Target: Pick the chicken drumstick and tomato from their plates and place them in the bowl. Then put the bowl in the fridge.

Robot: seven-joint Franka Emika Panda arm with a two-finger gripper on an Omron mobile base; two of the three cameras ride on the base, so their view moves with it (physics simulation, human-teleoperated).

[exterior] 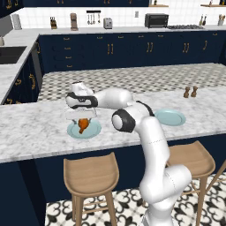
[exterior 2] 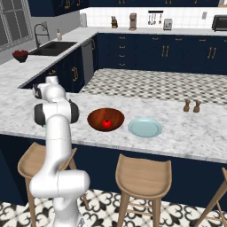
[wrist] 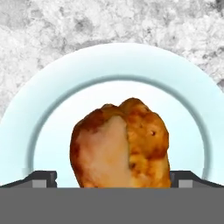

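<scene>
So the arm's reached out low over the marble bench (exterior: 39,128) and its jaws (exterior: 81,118) hang right above the chicken drumstick (exterior: 82,125), spread wide with nothing in them. From the hand camera you can see a dark finger tip (wrist: 41,176) on each side of the drumstick (wrist: 120,144), the left one standing clear of the meat and the right one right up at its edge, with the golden-brown skin and a paler patch sitting squarely between them. The drumstick lies on its pale blue plate (exterior: 90,131), directly under the jaws, and the plate's rim curves all the way round it.

Off to the far side of the jaws, along the same bench, sits the dark wooden bowl (exterior 2: 105,119), and the tomato (exterior 2: 106,123) is inside it, red against the brown. Just past the bowl is the second blue plate (exterior 2: 145,127), bare. Further along still, two little brown shakers (exterior 2: 192,106) stand side by side near the back edge of the bench.

Wooden stools (exterior: 90,176) are tucked under the near edge. At the back wall there's a toaster oven (exterior: 156,20) and a knife block (exterior: 53,23) on the far counter, and a sink (exterior 2: 53,48) on the side run. No labels or writing I can read on anything; it's all too small or plain.
</scene>
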